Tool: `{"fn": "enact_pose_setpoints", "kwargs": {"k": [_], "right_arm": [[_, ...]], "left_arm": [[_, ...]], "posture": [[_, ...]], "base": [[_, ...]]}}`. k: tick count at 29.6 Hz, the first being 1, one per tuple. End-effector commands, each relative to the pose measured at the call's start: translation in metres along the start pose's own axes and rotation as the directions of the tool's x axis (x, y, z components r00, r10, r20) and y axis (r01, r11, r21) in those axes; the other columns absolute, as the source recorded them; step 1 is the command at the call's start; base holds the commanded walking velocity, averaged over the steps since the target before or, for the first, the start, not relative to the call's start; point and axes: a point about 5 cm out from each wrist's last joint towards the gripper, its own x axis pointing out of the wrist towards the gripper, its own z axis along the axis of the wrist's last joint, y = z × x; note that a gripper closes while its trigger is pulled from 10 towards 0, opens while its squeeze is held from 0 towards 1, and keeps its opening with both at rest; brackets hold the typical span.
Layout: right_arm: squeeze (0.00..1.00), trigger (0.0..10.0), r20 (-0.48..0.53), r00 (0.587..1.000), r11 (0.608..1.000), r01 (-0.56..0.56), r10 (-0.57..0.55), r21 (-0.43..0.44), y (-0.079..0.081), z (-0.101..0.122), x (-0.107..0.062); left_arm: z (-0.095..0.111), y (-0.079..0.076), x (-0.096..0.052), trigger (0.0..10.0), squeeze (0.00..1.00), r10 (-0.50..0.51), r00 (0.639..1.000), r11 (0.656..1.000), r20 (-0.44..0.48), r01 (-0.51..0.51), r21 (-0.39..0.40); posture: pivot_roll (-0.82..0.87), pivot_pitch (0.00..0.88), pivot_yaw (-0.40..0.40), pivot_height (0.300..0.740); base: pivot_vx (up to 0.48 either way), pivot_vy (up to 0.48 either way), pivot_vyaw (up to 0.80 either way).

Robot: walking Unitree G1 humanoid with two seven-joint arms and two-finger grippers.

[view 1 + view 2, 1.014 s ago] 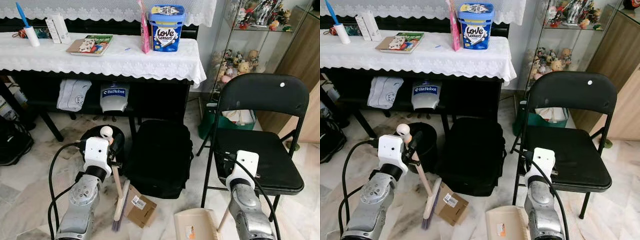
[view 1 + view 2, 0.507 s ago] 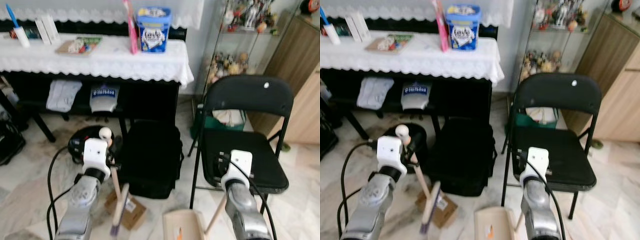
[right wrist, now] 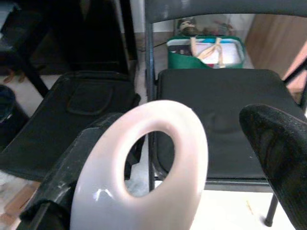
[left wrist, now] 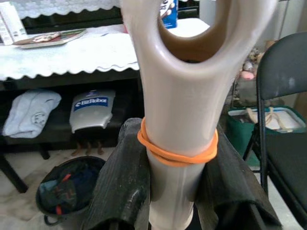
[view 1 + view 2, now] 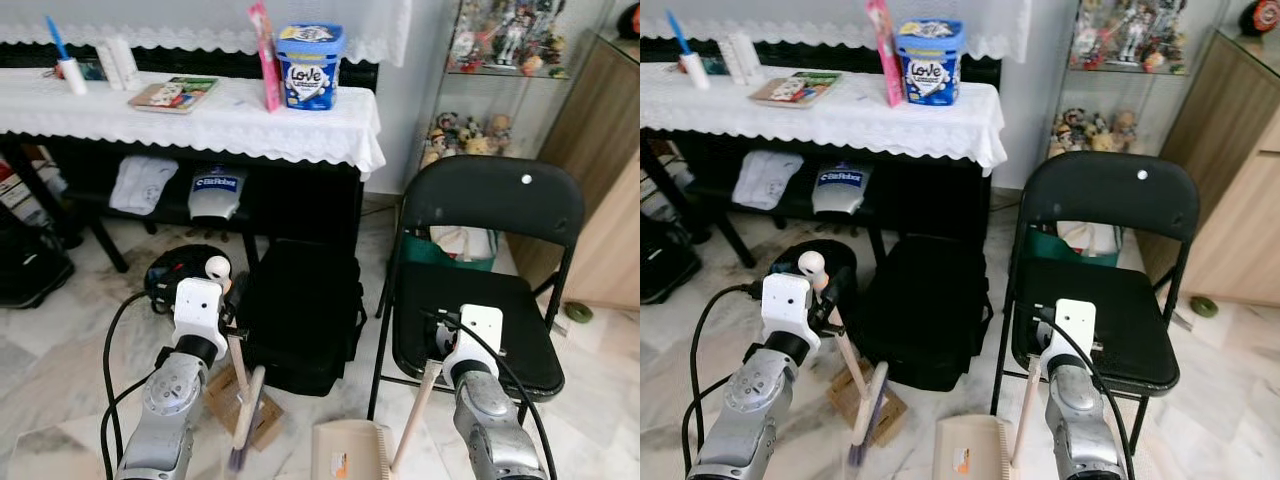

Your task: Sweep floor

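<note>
The left gripper (image 4: 168, 191) pinched the broom (image 5: 243, 415), whose handle ran down to bristles on the floor beside a cardboard box (image 5: 222, 398), while the right gripper (image 3: 158, 191) was open around the handle of the dustpan (image 5: 350, 450) just to its right.

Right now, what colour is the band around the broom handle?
Orange rubber band, clearest in the left wrist view.

Beige broom (image 5: 243, 400) leans over marble floor (image 5: 60, 390); beige dustpan (image 5: 347, 460) beside it
</note>
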Motion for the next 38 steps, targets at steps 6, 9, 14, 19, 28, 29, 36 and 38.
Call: {"fn": "enact_pose_setpoints", "kwargs": {"k": [6,9,14,19,28,29,36,38], "right_arm": [[0.00,10.0,-0.018,0.992,0.984,-0.125,0.123,-0.131,0.012,-0.001,0.001],[0.00,10.0,-0.020,0.988,0.976,-0.155,0.153,-0.150,0.014,-0.002,0.001],[0.00,10.0,-0.032,0.976,0.949,-0.215,0.214,-0.231,0.018,-0.003,0.001],[0.00,10.0,-0.031,0.974,0.945,-0.227,0.226,-0.236,0.021,-0.003,-0.002],[0.00,10.0,0.028,0.967,0.946,-0.241,0.253,-0.216,0.021,0.003,-0.018],[0.00,10.0,0.022,0.968,0.948,-0.238,0.248,-0.213,0.020,0.001,-0.019],[0.00,10.0,-0.033,0.986,0.958,-0.167,0.164,-0.233,0.009,-0.009,-0.018],[0.00,10.0,-0.059,0.990,0.961,-0.139,0.129,-0.240,0.006,-0.012,-0.015]], "left_arm": [[0.009,0.003,0.007,10.0,0.00,-0.011,0.999,0.999,0.040,0.009,0.035],[0.009,0.003,0.007,10.0,0.00,-0.012,0.999,0.999,0.040,0.011,0.033],[0.009,0.002,0.008,10.0,0.00,-0.014,0.999,1.000,0.044,0.013,0.027],[0.010,0.003,0.008,10.0,0.00,-0.013,0.999,1.000,0.047,0.012,0.027],[0.009,0.004,0.007,10.0,0.00,-0.012,0.999,0.999,0.045,0.010,0.031],[0.010,0.004,0.007,10.0,0.00,-0.013,0.999,0.999,0.045,0.011,0.031],[0.009,-0.001,0.008,10.0,0.00,-0.043,0.998,0.998,0.043,0.041,0.043],[0.009,-0.002,0.008,10.0,0.00,-0.045,0.998,0.998,0.042,0.043,0.040]], "posture": [[0.06,0.000,0.004,0.740],[0.06,0.000,0.006,0.740],[0.06,0.000,0.007,0.740],[0.06,0.000,0.007,0.740],[0.06,0.000,0.008,0.740],[0.05,0.000,0.009,0.740],[0.05,0.000,0.009,0.740],[0.05,0.000,0.008,0.740]], "base": [[0.000,0.000,0.00],[0.000,0.000,0.00],[0.000,0.000,0.00],[0.000,0.000,0.00],[0.000,0.000,0.00],[0.000,0.000,0.00],[0.000,0.000,0.00],[0.000,0.000,0.00]]}}
